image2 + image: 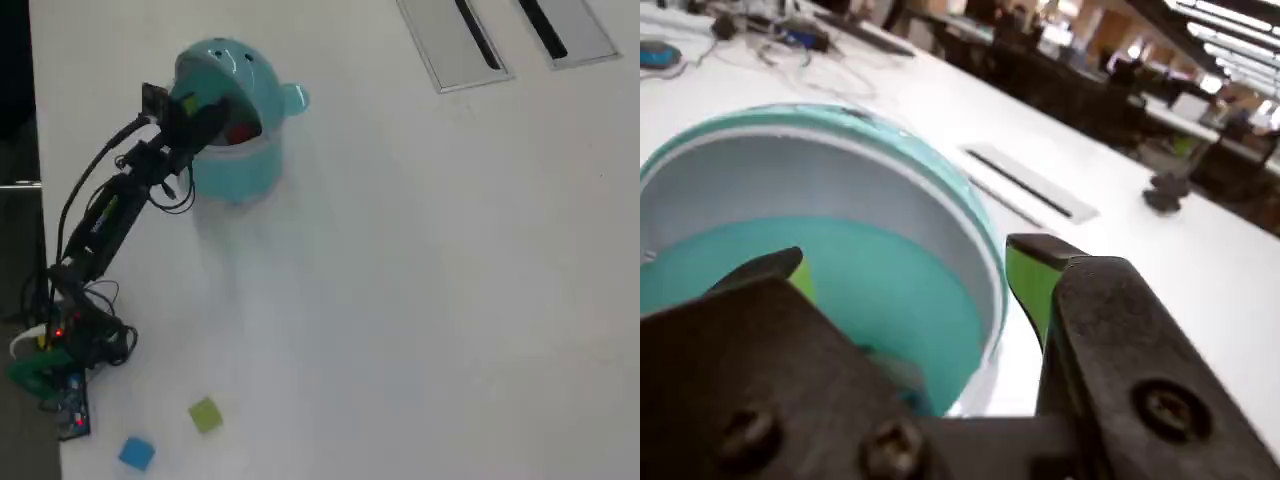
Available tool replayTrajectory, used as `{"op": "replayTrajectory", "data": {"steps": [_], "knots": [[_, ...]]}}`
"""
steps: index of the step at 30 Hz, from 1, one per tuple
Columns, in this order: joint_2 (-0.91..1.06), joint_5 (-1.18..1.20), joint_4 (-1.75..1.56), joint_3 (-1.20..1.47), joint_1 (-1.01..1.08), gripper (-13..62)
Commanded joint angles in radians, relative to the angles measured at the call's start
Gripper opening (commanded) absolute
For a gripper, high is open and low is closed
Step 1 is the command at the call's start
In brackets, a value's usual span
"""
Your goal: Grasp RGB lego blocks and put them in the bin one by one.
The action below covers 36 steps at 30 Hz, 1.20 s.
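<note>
Blocks come first: the yellowish-green block (pixel 205 414) and the blue block (pixel 136 453) lie near each other on the white table (pixel 420 300), close to the arm's base and well apart from the teal bin (pixel 232 160). A red patch, which I take to be the red block (pixel 238 131), shows inside the bin's mouth in the overhead view, just beside the gripper (pixel 205 115).

In the wrist view the gripper (pixel 910 275) points nearly level into the bin's sideways-facing mouth, looking at its pale inner wall. Its two green-padded fingers (pixel 1030 280) stand spread apart with nothing between them, so it is released and empty. I judge that the drop of the red block is done or just finishing, with two blocks left.

To finish this step well, the arm should back straight out until both fingers are clear of the rim before it swings away. One finger sits close to the rim on the right of the wrist view, and a sideways pull could catch it and tip or drag the light bin. The jaws should stay spread on the way down to the next block.
</note>
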Motion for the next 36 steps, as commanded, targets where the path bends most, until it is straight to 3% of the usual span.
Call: {"op": "replayTrajectory", "data": {"steps": [1,23,36], "knots": [[0.089,0.000,0.015,-0.092,0.015,34.6],[0.224,-0.021,0.201,0.058,0.008,34.8],[0.494,-0.038,0.198,0.436,0.094,34.0]]}}
